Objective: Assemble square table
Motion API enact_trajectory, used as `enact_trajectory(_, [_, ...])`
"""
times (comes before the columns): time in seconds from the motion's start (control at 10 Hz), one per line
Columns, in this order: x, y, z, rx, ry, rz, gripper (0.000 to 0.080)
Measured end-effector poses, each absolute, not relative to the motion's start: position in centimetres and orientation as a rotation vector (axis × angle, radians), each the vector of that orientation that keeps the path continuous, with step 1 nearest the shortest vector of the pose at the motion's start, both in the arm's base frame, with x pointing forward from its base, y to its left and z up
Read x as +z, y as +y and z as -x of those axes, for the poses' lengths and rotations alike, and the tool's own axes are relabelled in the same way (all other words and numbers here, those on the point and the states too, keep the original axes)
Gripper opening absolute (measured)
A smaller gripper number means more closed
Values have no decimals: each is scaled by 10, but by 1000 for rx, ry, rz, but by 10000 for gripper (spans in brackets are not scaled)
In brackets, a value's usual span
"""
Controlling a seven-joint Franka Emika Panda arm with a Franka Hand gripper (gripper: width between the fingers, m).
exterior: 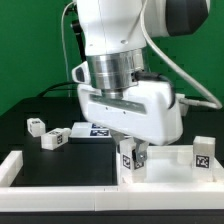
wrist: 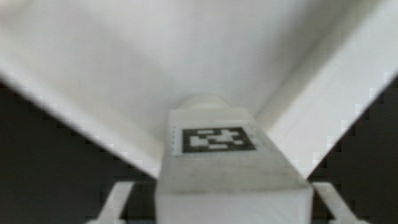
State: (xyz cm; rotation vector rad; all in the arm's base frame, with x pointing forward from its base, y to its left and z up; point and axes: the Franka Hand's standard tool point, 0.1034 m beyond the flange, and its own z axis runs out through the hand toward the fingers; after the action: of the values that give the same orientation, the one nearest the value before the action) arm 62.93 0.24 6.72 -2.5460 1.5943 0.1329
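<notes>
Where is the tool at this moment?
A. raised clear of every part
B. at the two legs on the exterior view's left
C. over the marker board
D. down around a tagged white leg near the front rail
D: the tool sits low with its fingers on either side of a tagged leg, and the wrist view shows that leg between them.

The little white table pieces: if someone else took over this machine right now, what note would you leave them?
Fingers: closed on one leg near the front rail; lifted or not, cannot tell.
Loose legs: two at the exterior view's left, a third at its right.
Done: one leg gripped.
Left: no leg looks fitted yet; all four to mount.
</notes>
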Motion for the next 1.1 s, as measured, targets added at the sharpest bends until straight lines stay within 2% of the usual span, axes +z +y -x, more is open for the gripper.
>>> enact_trajectory(0.7, [68,1,-630,243,2275,1914,288])
enact_trajectory(1.1, [69,3,-630,243,2406,1772,290])
